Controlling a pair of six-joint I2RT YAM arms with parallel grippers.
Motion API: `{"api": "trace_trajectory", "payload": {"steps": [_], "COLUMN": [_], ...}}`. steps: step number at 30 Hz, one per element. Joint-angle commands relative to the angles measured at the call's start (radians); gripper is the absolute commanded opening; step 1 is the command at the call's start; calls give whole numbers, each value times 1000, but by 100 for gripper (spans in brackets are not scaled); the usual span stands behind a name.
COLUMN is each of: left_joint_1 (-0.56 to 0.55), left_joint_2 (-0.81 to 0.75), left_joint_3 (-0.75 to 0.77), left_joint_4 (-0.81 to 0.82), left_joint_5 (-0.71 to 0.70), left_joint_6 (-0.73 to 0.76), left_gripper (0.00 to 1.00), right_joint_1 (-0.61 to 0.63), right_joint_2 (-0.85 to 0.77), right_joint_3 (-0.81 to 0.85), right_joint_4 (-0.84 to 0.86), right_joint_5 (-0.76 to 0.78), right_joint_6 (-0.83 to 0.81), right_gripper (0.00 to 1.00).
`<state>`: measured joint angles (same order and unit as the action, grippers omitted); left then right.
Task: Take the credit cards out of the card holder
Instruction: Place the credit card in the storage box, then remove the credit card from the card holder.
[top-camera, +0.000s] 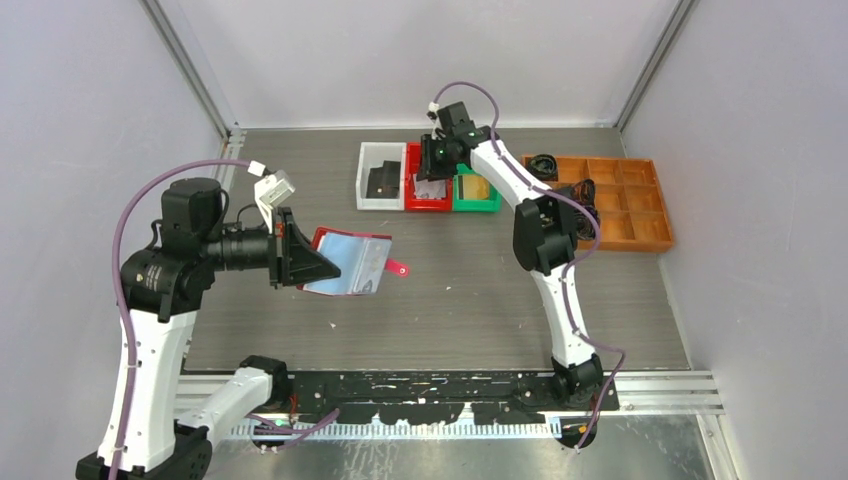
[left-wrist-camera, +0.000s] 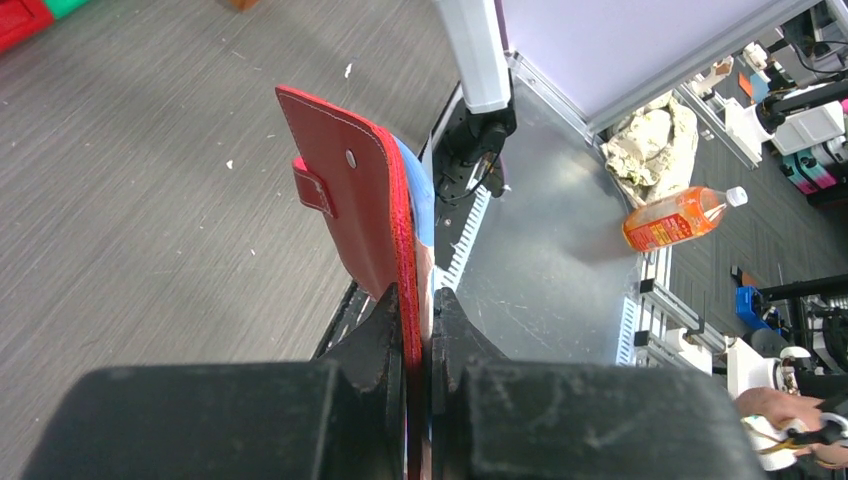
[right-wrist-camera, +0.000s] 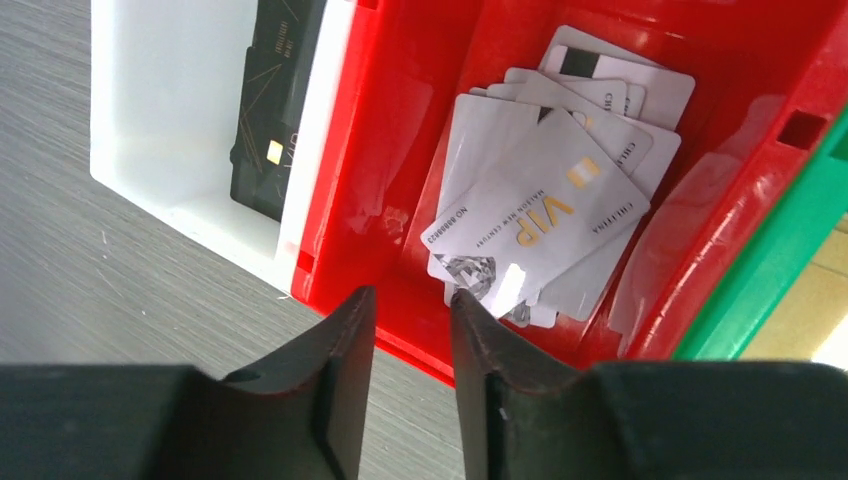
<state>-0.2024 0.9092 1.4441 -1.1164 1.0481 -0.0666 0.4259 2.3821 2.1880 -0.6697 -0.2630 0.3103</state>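
Note:
My left gripper (top-camera: 300, 262) is shut on the red card holder (top-camera: 350, 262), lifted off the table with its pale blue inner pages facing up. In the left wrist view the card holder (left-wrist-camera: 360, 215) stands edge-on between my fingers (left-wrist-camera: 378, 330), its snap tab at the left. My right gripper (right-wrist-camera: 410, 300) hangs open over the red bin (right-wrist-camera: 430, 110), with nothing between its fingers. Several pale credit cards (right-wrist-camera: 540, 200) lie piled in that bin, the top one marked VIP. A dark card (right-wrist-camera: 270, 110) lies in the white bin (right-wrist-camera: 160, 120).
White (top-camera: 378, 178), red (top-camera: 428, 205) and green bins (top-camera: 476, 192) stand in a row at the back. An orange divided tray (top-camera: 620, 205) with dark items sits at the back right. The metal rail runs along the near table edge (top-camera: 450, 385).

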Motion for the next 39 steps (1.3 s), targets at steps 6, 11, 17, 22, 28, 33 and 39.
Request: {"api": "trace_trajectory", "payload": {"steps": [6,11,17,22,28,33,39], "left_joint_1": [4,4,4,4,4,4,4], "left_joint_2": [-7,-10,-21,-3,11,13,-3], "left_joint_3": [51,42,-26,-35,-40,-65,-92], "left_joint_4": [37,162,421,552,661,737,772], "left_joint_5": [27,35,5,3,18,21,34], "left_joint_6": [7,-80,-303,-411,-490,-570,-615], "left_gripper": [0,0,0,0,0,0,0], "right_joint_1": [44,62,77,210,409,501,511], "right_joint_2": [-374,-734,-1149,-1336,-1370,-1288,-1154], "right_joint_3": [-151,-467,-1144,-1405,-1502,-1522,-1523], "right_joint_4": [128,326,1152,1389,1452,1620,1905], "right_joint_5": [62,-136,-326,-164,-49,16,91], "right_joint_6": [-37,102,759,921,863,870,923], "right_gripper": [57,79,99,99,99,100,98]}}
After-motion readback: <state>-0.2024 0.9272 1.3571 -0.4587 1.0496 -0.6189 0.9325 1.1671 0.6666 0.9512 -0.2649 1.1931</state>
